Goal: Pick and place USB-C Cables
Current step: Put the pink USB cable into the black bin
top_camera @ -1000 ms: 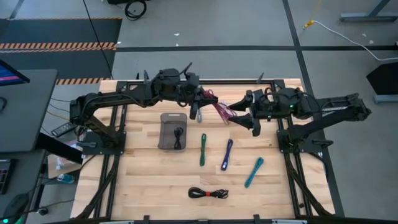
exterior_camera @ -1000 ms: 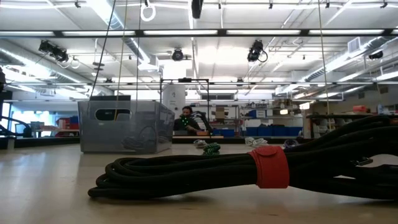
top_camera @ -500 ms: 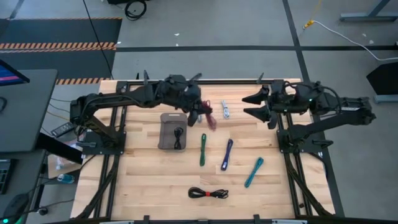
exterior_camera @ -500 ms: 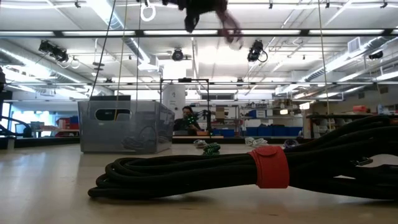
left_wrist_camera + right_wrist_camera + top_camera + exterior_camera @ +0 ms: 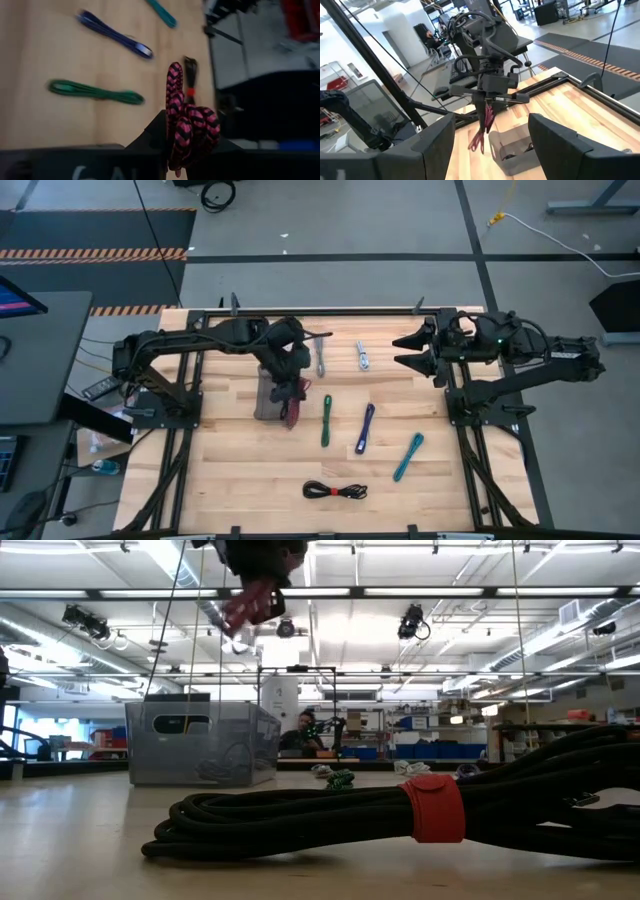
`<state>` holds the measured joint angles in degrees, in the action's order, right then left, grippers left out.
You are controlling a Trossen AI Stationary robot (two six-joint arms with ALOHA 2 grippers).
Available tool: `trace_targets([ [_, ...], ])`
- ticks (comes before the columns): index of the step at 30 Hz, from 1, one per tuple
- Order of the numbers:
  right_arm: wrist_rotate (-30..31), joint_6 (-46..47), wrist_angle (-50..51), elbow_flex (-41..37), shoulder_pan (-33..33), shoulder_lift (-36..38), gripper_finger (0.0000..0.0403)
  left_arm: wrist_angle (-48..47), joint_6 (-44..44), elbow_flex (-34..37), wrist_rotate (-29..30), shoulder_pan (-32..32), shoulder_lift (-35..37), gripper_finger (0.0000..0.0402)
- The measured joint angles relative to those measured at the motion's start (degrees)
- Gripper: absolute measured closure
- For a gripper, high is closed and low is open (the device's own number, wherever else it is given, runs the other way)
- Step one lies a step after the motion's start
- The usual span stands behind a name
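My left gripper (image 5: 295,385) is over the right part of the grey tray (image 5: 266,396), shut on a magenta-and-black braided cable bundle (image 5: 293,408), which also shows in the left wrist view (image 5: 184,125) and high in the low view (image 5: 247,604). My right gripper (image 5: 410,352) hangs open near the table's far right, touching nothing. On the wood lie a grey cable (image 5: 320,360), a silver one (image 5: 362,356), a green one (image 5: 326,420), a purple one (image 5: 365,428), a teal one (image 5: 408,457) and a black red-tied one (image 5: 335,491). My left gripper pinches the magenta bundle between its two fingers near one end (image 5: 181,150). The rest of the bundle, with its looped end (image 5: 175,72), sticks out past the fingertips. The fingers point down, and the bundle hangs slanted below them (image 5: 250,602), lifted clear above the tray.
The tray (image 5: 200,743) stands left of the table's middle with a dark cable (image 5: 232,762) inside. The black red-tied bundle (image 5: 430,808) lies close to the near edge. Metal frame rails run along the left, right and far sides. A person sits in the room beyond.
My left gripper has carried the magenta bundle from the far middle of the table leftward and nearer, until it is above the tray. My right gripper, which was at the bundle a second ago, has drawn back toward the right edge and then stayed still.
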<state>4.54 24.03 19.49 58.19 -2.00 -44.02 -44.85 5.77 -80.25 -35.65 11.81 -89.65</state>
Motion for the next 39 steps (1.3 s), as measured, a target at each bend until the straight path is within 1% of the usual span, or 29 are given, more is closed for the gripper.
trace_targets([
  [2, -0.09, 0.01, 0.08, 0.0, 0.0, -0.09, 0.0145, -2.21, -0.75, 0.0, -1.74, 1.2, 0.02, 0.0369],
  [7, -0.11, 0.46, 0.83, 0.0, 0.0, -0.07, 0.0145, -7.46, -2.7, 0.0, -1.27, 5.62, 0.02, 0.0369],
  [11, -0.13, 0.46, 0.9, 0.0, 0.0, -0.07, 0.0145, -8.06, -2.88, 0.0, 0.3, 9.65, 0.02, 0.0369],
  [15, -0.15, 0.46, 0.89, 0.0, 0.0, -0.09, 0.0145, -7.73, -0.39, 0.0, 0.5, 13.43, 0.02, 0.0369],
  [18, -0.16, 0.39, 0.95, 0.0, 0.0, -0.09, 0.0145, -7.73, 0.42, 0.0, 0.47, 15.59, 0.02, 0.0369],
  [20, -0.18, 0.22, 0.95, 0.0, 0.0, -0.09, 0.0145, -7.73, 0.96, 0.0, -0.67, 16.85, 0.02, 0.0369],
  [24, -0.25, -0.13, 0.95, 0.0, 0.0, -0.09, 0.0145, -7.56, 1.42, 0.0, -4.41, 18.52, 0.02, 0.0369],
  [29, -0.24, -0.2, 1.13, -0.02, 0.0, -0.09, 0.0145, -7.73, 2.55, 0.0, -4.7, 20.06, 0.02, 0.0369],
  [34, -0.24, -0.2, 1.13, -0.02, 0.0, -0.09, 0.0145, -9.4, 2.08, 0.0, -4.25, 21.5, -0.14, 0.0369],
  [37, -0.24, -0.2, 1.15, -0.02, 0.0, -0.09, 0.0145, -11.47, 0.89, 0.31, -0.32, 22.37, -0.41, 0.0369],
  [39, -0.24, -0.2, 1.13, -0.02, 0.0, -0.09, 0.0145, -8.34, 1.69, 2.9, -0.49, 22.54, -0.24, 0.0369],
])
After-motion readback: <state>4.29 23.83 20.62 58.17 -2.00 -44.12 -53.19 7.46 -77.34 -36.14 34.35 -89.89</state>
